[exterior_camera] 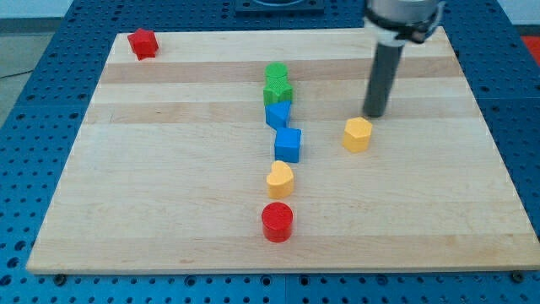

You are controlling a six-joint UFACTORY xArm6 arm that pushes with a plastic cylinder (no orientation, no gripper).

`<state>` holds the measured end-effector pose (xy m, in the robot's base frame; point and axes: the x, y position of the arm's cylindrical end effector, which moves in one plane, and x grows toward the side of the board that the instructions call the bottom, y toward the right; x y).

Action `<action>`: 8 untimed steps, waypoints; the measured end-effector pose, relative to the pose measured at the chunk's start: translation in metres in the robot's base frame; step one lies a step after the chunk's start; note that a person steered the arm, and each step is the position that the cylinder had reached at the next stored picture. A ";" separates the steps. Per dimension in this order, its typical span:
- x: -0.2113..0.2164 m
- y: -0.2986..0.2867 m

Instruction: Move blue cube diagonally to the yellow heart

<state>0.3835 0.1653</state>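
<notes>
So the blue cube (288,144) sat mid-board, just above the yellow heart (280,179), nearly touching. The rod's tip (374,115) was bare, holding nothing, off to the cube's upper right near a yellow block (358,134). Cube lay down-left of it.

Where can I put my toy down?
Left of the middle column, below the red block, the board is bare. So is the right side below the yellow block. The column from green block to red cylinder is crowded.
</notes>
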 end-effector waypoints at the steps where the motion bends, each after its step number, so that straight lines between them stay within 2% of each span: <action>1: 0.051 0.014; 2: 0.063 -0.048; 3: 0.067 -0.044; 4: 0.124 -0.068; 6: 0.058 -0.145; 7: 0.058 -0.194; 8: 0.090 -0.154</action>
<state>0.4737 0.0114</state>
